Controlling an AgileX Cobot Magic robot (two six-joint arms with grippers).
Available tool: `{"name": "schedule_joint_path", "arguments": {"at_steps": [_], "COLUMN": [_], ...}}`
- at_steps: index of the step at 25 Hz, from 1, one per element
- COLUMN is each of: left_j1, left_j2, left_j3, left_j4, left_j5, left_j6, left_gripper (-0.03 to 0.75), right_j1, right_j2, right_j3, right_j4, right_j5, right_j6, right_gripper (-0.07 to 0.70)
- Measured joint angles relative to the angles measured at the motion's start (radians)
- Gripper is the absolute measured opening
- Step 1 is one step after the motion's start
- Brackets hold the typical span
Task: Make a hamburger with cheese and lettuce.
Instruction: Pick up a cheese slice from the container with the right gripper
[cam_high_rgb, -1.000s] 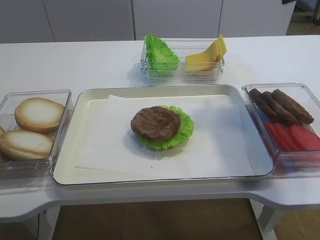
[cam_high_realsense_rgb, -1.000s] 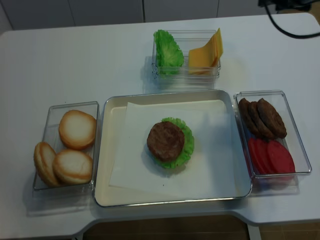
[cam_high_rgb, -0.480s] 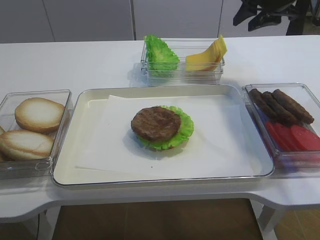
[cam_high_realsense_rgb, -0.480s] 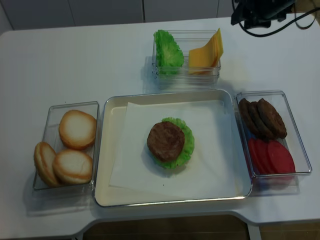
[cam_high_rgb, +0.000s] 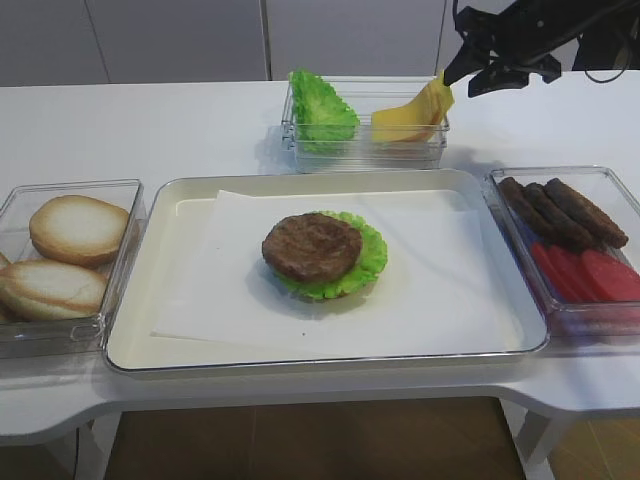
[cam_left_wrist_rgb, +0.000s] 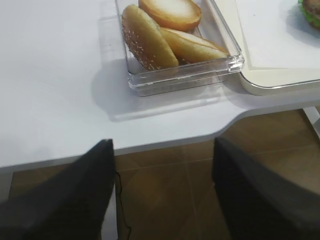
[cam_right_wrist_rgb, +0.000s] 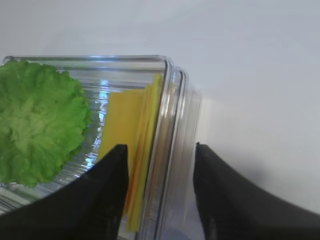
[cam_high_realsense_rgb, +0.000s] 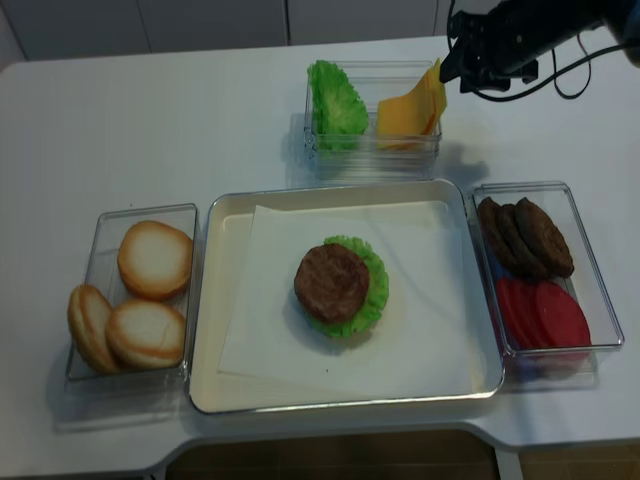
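The hamburger (cam_high_rgb: 312, 248) (cam_high_realsense_rgb: 332, 282) lies on paper in the middle of the tray (cam_high_rgb: 165, 250): a brown patty on the ruffled lettuce (cam_high_rgb: 368, 258) (cam_high_realsense_rgb: 376, 290). A fanned stack of yellow slices (cam_high_rgb: 412, 108) (cam_right_wrist_rgb: 122, 125) leans in the clear box (cam_high_rgb: 365, 155) at the back. The cheese is in view as that stack. My right gripper (cam_high_rgb: 458, 84) (cam_high_realsense_rgb: 455, 80) (cam_right_wrist_rgb: 160, 150) is open and straddles that box's right wall, with one finger over the yellow slices and the other outside. My left gripper (cam_left_wrist_rgb: 162, 150) is open and empty over the floor, off the table's front edge.
Bunched green leaves (cam_high_rgb: 320, 105) (cam_right_wrist_rgb: 40, 125) fill the left half of the back box. A clear box of bun halves (cam_high_rgb: 60, 250) (cam_left_wrist_rgb: 175, 35) stands left of the tray. A clear box of brown patties and red slices (cam_high_rgb: 575, 240) stands right of it.
My right arm has come into view from the top right and moved down-left to the right end of the back box. Its jaws have narrowed a little.
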Motion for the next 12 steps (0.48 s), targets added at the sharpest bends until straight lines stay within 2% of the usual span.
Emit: {"name": "schedule_joint_path", "arguments": {"at_steps": [12], "left_j1": [0.0], "left_j2": [0.0], "left_j3": [0.0], "left_j4": [0.0], "left_j5": [0.0], "left_j6": [0.0], "left_gripper": [0.459], "right_j1": [0.0], "right_j2": [0.028], "right_j3": [-0.004], "right_j4": [0.056], "right_j5": [-0.018], "right_j6": [-0.021], "right_gripper": [0.324]}}
